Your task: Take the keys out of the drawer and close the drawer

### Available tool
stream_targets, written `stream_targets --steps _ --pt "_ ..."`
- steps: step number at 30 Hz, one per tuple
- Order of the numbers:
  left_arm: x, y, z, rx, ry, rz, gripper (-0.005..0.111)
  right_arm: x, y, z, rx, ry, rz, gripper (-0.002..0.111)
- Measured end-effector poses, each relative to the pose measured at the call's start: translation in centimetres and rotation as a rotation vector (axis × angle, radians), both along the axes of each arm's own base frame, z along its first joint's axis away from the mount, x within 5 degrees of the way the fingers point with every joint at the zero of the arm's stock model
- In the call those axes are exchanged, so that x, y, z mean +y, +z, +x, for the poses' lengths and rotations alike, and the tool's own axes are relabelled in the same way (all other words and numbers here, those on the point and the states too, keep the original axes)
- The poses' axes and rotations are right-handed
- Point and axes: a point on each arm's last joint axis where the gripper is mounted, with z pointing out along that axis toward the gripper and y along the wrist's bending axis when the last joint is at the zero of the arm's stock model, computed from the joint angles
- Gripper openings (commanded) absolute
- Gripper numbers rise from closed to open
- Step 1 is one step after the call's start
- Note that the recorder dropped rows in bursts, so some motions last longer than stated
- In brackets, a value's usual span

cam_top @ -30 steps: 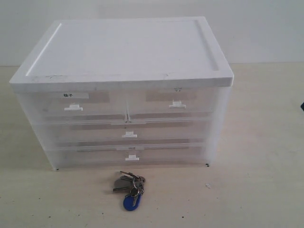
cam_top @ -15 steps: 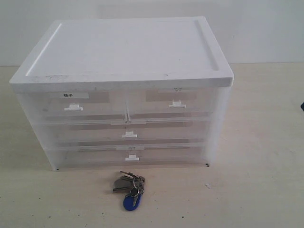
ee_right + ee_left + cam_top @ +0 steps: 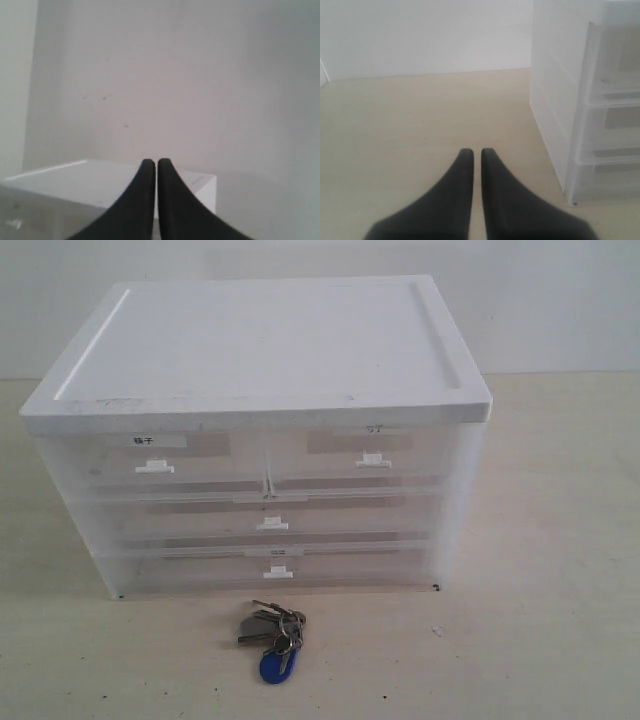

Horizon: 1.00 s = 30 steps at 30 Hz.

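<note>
Left tool: dark fingers are brought together with only a hairline gap between them; nothing is gripped.
Ahead of left tool: bare desk is seen under and past the tips. A corner of the cabinet stands beyond the tips, off to one side, and is not touched.
Drawer: middle tier, full width. It is pushed in flush with the tiers above and below, with its small white handle at centre.
Keys: laid on the desk just in front of the cabinet's bottom tier, clear of it. The blue fob is turned away from the cabinet. They are not caught by either wrist camera, so their offset from either tool cannot be told.
Right tool: fingers are closed tip to tip; nothing is held.
Ahead of right tool: the cabinet's white top is seen past the tips, backed by a pale wall.
</note>
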Motion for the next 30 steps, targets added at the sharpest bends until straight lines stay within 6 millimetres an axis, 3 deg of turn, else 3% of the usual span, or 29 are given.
stream_targets --steps 6,13,22,30 --pt "0.0 -0.1 0.0 0.003 0.0 0.0 0.005 -2.2 -1.5 1.0 0.2 -0.239 0.095 0.0" --pt "0.0 -0.1 0.0 0.003 0.0 0.0 0.005 -3.3 -3.9 1.5 0.41 -0.447 -0.095 0.0" --pt "0.0 -0.1 0.0 0.003 0.0 0.001 0.005 -3.8 -6.1 1.2 0.613 -0.513 -0.241 0.0" --pt "0.0 -0.1 0.0 0.003 0.0 0.002 0.005 -3.8 -6.2 1.2 0.636 -0.513 -0.241 0.0"
